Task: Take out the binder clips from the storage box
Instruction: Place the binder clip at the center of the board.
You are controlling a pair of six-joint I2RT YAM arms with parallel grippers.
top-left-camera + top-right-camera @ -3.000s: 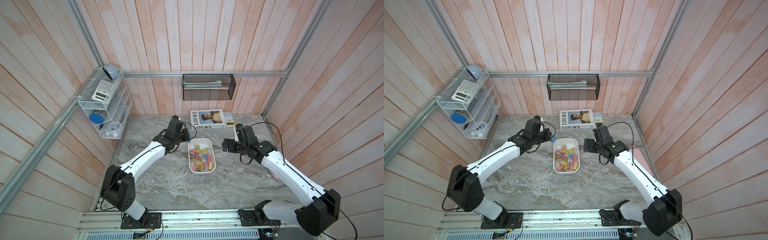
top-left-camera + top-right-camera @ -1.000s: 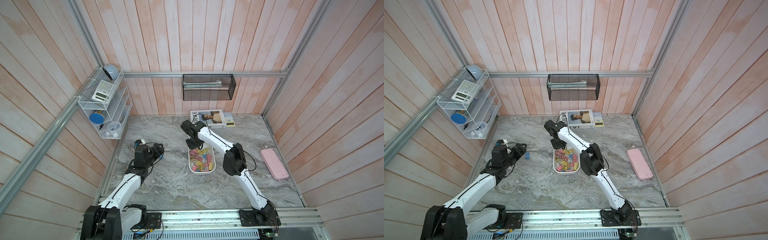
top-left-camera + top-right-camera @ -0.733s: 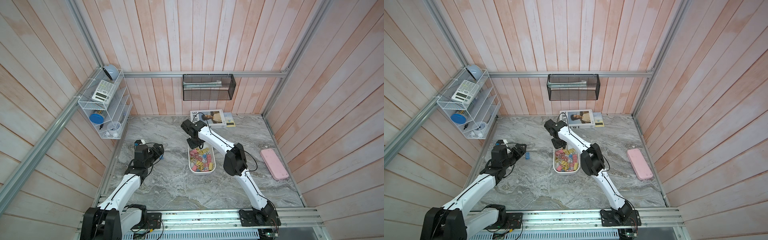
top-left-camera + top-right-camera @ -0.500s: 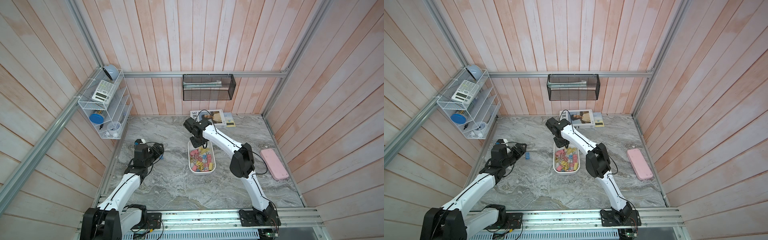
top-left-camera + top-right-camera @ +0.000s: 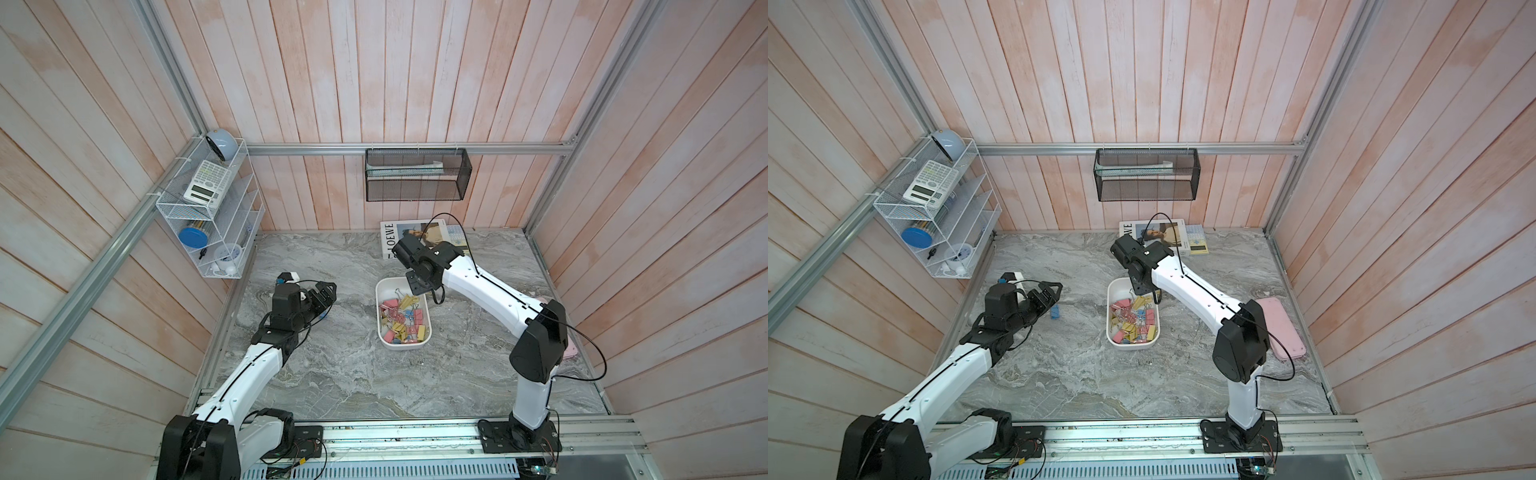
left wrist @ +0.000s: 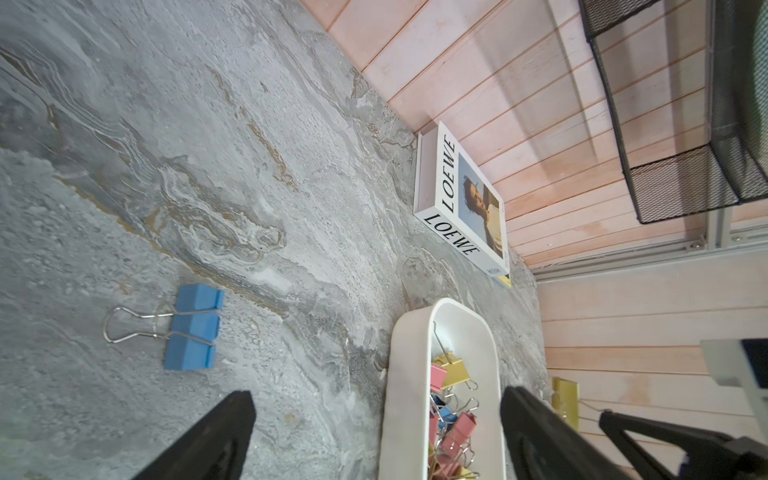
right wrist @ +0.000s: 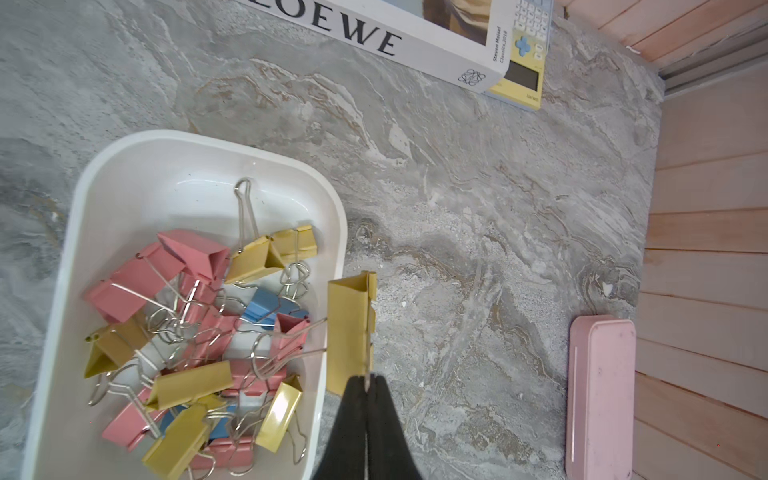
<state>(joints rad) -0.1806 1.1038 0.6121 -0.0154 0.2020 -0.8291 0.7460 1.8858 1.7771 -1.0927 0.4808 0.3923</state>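
Holding yellow clip [image 7: 348, 332], right gripper [image 7: 366, 380] pinched shut on it, at box [image 7: 124, 149] 1 o'clock rim. Blue clip [image 6: 193, 328] out on table [image 5: 353, 374], 9 o'clock of box; left gripper [image 6: 376, 399] wide open, empty. Most clips [image 7: 199, 332] still inside.

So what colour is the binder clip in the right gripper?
Yellow; the binder clip in the right gripper shows best in the right wrist view.

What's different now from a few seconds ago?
The left tool swung away from the storage box and opened, leaving a blue clip on the table. The right tool reached over the box, shut on a yellow clip and raised it. Box, book and pink case stayed put.
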